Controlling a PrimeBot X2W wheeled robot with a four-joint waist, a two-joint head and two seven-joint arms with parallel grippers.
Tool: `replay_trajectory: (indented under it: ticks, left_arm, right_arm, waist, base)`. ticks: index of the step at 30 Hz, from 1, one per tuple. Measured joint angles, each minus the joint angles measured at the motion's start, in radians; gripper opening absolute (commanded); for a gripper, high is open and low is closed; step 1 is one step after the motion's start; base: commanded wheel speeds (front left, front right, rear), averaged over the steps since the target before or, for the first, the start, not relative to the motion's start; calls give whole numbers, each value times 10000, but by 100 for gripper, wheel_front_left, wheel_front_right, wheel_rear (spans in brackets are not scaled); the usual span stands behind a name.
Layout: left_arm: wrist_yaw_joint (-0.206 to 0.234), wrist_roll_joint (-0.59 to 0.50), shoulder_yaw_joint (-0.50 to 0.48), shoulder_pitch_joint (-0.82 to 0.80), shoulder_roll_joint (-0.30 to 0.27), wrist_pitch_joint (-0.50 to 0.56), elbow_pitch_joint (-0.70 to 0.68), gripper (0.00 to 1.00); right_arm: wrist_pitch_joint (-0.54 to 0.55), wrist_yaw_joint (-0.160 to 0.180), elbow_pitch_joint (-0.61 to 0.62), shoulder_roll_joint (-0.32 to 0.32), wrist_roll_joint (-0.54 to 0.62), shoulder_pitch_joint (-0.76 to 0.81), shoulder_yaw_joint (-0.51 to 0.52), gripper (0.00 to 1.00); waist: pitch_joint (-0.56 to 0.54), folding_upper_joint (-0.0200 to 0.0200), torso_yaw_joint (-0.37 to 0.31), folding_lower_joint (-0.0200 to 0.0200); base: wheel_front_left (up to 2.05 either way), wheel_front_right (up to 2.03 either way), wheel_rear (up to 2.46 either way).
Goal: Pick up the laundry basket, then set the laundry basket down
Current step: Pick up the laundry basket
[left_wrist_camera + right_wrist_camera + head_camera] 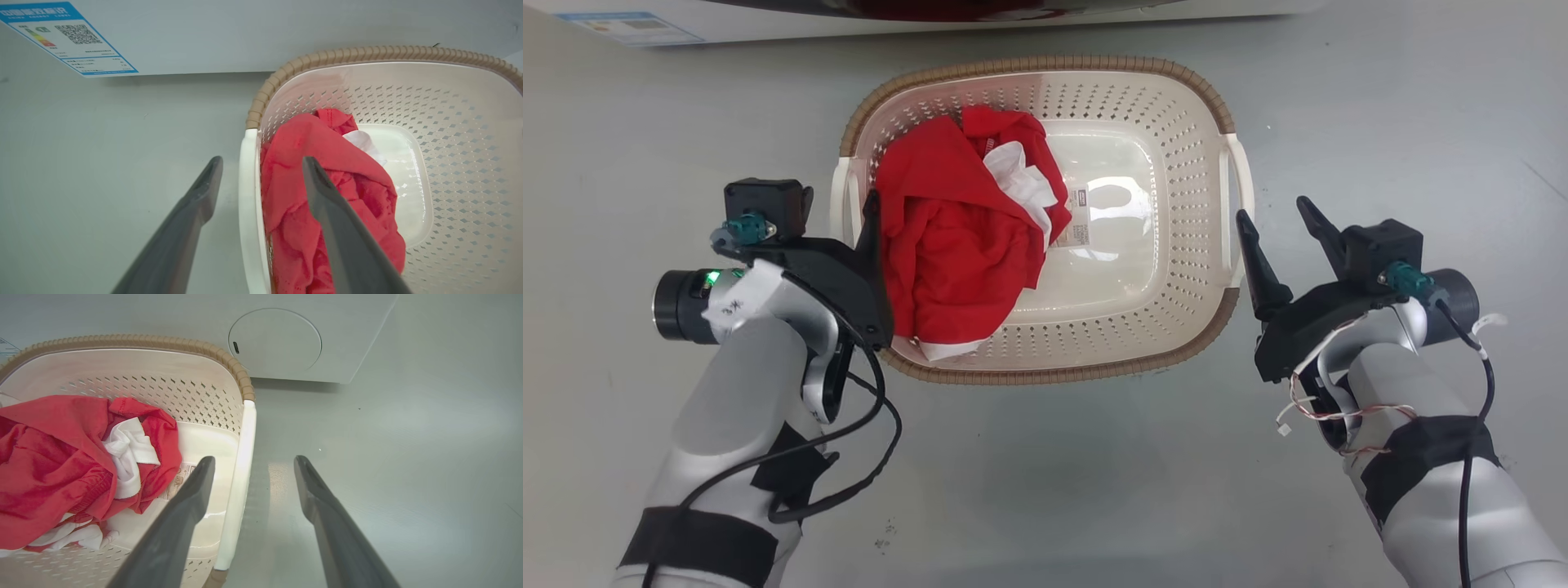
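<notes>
The laundry basket [1176, 122], cream with a brown rim, sits on the grey floor in front of me with a red and white garment [947, 237] heaped in its left half. My left gripper [841, 200] is open astride the left white handle [247, 183]. One finger is outside and the other is inside, over the red cloth [294, 139]. My right gripper [1272, 208] is open too, astride the right handle [244, 457], with its left finger over the basket floor and its right finger over the room floor. Neither pair of fingers presses on a handle.
A white appliance [931, 16] stands just behind the basket, with a blue-edged energy label [65, 36] and a round cover [274, 345] on its front. Grey floor [1045, 490] stretches on both sides and toward me. A small label [1078, 220] lies on the basket bottom.
</notes>
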State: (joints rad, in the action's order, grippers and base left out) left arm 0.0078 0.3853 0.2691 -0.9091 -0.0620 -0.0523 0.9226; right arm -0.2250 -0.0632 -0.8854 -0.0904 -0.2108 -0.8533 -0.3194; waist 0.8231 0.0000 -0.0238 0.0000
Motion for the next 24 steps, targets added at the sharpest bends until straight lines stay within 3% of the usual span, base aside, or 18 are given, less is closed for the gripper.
replay_trajectory:
  ticks: [24]
  left_arm:
    - [-612,660,-351,-1197,88,681,1772,100]
  right_arm:
    - [405,-353,-1691,182,-403,-1735,-408,100]
  waist:
    - [1118,0,18,1]
  base:
    - [0,0,0]
